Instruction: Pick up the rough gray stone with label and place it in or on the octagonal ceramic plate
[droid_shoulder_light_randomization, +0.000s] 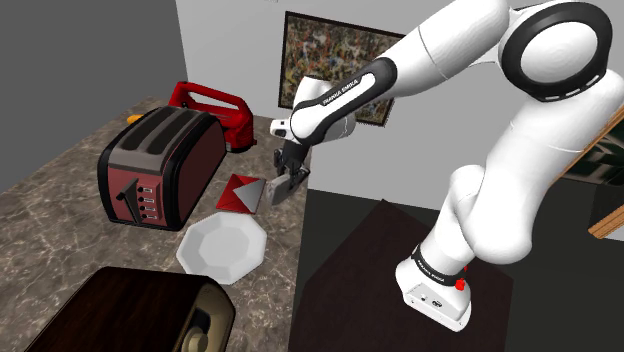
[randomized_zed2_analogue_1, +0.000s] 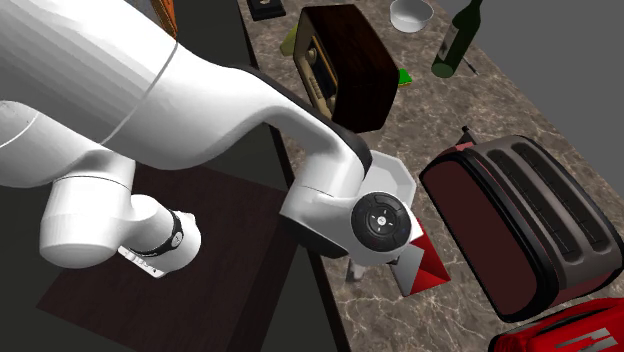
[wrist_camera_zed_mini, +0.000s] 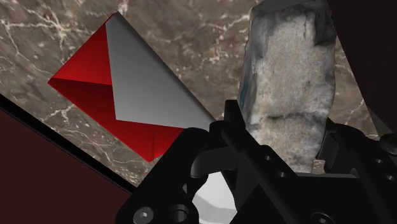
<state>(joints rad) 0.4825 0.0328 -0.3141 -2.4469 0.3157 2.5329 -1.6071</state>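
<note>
A: State of the gripper (droid_shoulder_light_randomization: 283, 186)?
B: Closed on the rough grey stone (wrist_camera_zed_mini: 287, 76). I read it as held near the edge of the marble worktop (droid_shoulder_light_randomization: 60, 190); lift height unclear.
A: Risks?
B: Stone sticks far past the grip and may swivel or drop off that edge. A red-and-grey folded card (droid_shoulder_light_randomization: 240, 193) sits beside the white octagonal plate (droid_shoulder_light_randomization: 222, 248); I'd clear it. The dark red toaster (droid_shoulder_light_randomization: 160, 165) hems the far side.

So the gripper (wrist_camera_zed_mini: 283, 133) has its black fingers (wrist_camera_zed_mini: 232, 121) clamped on either side of a rough grey stone (wrist_camera_zed_mini: 289, 76), which stands upright between them (blotchy, with a bluish tint along one edge). Beside it, a red and grey folded card (wrist_camera_zed_mini: 127, 95) lies flat on the brown marble counter (wrist_camera_zed_mini: 191, 32). A dark red surface (wrist_camera_zed_mini: 38, 178) borders the counter. A white patch (wrist_camera_zed_mini: 213, 194) peeks out under the gripper.
</note>
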